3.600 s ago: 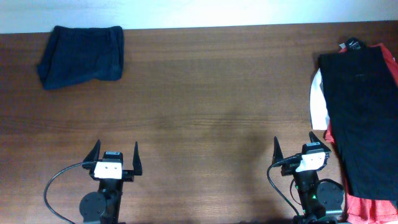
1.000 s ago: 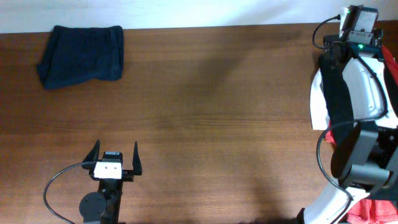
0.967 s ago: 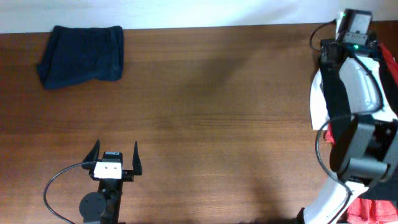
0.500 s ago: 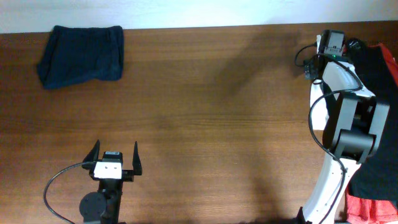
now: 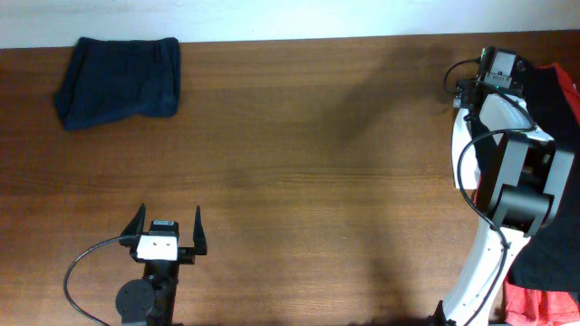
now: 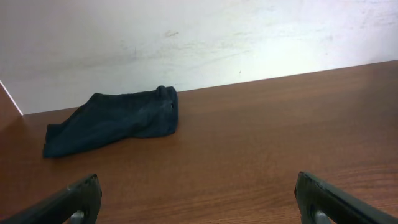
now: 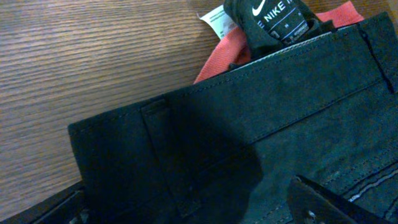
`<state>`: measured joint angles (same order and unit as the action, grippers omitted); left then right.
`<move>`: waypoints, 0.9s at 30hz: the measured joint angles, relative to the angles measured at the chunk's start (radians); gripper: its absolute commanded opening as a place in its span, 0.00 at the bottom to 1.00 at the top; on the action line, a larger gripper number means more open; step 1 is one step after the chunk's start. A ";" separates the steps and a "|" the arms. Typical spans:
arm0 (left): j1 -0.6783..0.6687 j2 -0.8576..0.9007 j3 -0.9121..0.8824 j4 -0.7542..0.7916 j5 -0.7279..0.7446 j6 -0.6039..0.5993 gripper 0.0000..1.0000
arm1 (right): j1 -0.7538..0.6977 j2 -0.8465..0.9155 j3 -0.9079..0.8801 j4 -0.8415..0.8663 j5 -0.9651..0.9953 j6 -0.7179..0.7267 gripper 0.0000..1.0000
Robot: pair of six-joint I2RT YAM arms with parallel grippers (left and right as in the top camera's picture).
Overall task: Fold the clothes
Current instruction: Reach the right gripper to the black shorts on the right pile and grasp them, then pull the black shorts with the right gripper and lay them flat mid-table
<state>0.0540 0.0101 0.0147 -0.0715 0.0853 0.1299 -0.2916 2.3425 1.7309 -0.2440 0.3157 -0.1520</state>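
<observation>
A pile of clothes lies at the table's right edge: a black garment (image 5: 557,154) on top, a white one (image 5: 459,163) under its left side, a red one (image 5: 535,303) at the bottom. My right gripper (image 5: 471,91) is open and hangs low over the pile's far left corner. In the right wrist view its fingers (image 7: 193,205) straddle the black garment's stitched hem (image 7: 249,137), holding nothing. A red edge (image 7: 224,53) and a black Nike item (image 7: 273,15) lie behind. My left gripper (image 5: 168,231) is open and empty at the near left.
A folded navy garment (image 5: 118,80) lies at the far left corner and also shows in the left wrist view (image 6: 118,118). The white wall runs along the table's far edge. Bare brown tabletop (image 5: 299,163) spans the middle.
My right arm has reached out from its rest pose to the pile's far end. In the last second the gripper shifted left off the corner, then slightly back right. The left arm has not moved.
</observation>
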 measured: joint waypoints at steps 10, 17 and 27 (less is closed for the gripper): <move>0.000 0.000 0.000 0.000 0.000 0.000 0.99 | -0.001 0.019 0.000 -0.002 -0.100 -0.010 0.55; 0.000 0.000 0.000 0.000 0.000 0.000 0.99 | 0.000 0.019 0.003 -0.006 -0.071 0.020 0.04; 0.000 0.000 0.000 0.000 0.000 0.000 0.99 | -0.009 -0.164 0.006 -0.100 0.103 0.113 0.04</move>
<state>0.0540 0.0101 0.0147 -0.0711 0.0853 0.1299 -0.3004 2.1780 1.7374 -0.3443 0.4187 -0.0391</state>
